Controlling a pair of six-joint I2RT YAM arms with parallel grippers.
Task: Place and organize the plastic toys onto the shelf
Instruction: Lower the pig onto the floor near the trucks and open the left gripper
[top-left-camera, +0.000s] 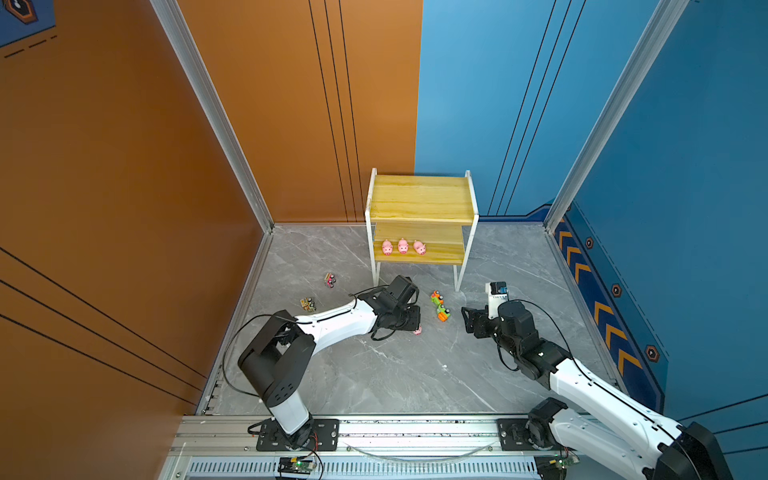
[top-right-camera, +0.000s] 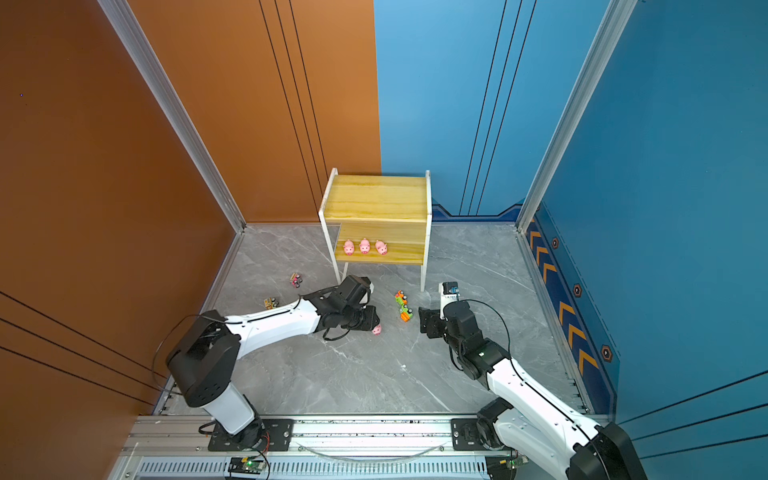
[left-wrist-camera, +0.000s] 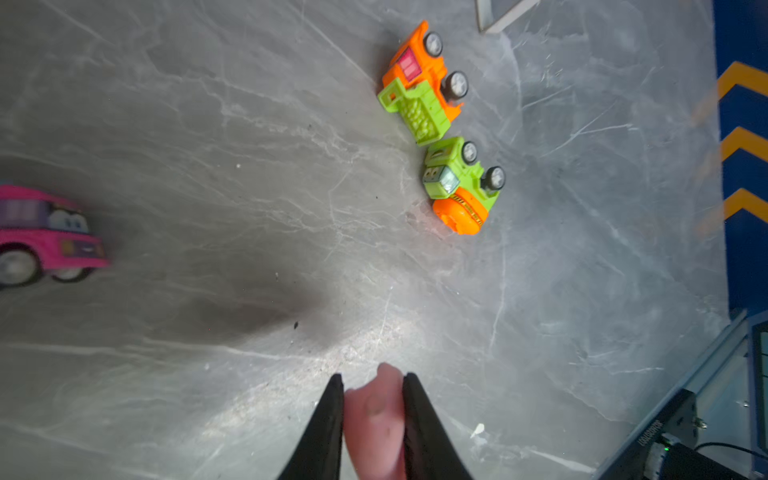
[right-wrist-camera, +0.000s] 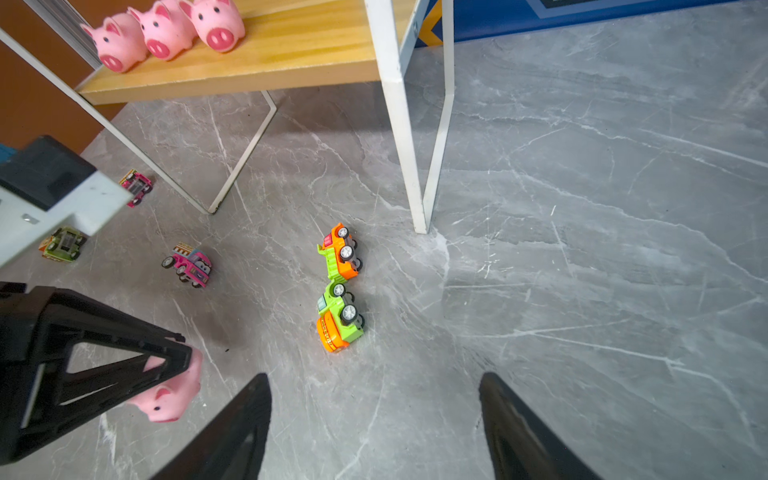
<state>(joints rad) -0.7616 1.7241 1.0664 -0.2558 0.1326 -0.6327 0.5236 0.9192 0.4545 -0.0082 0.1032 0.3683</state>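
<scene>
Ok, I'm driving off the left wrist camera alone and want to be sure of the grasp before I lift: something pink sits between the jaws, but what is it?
Observer: A pink pig, pinched in the left gripper; the right wrist view shows its ear and eye.
Operator: What's on the rack so far?
Observer: Three pigs stand in a row on the left part of the lower board of the shelf.
Operator: Any cars outside my view?
Observer: Two more, left of the shelf in both top views: another pink car and a yellow-green car.
</scene>
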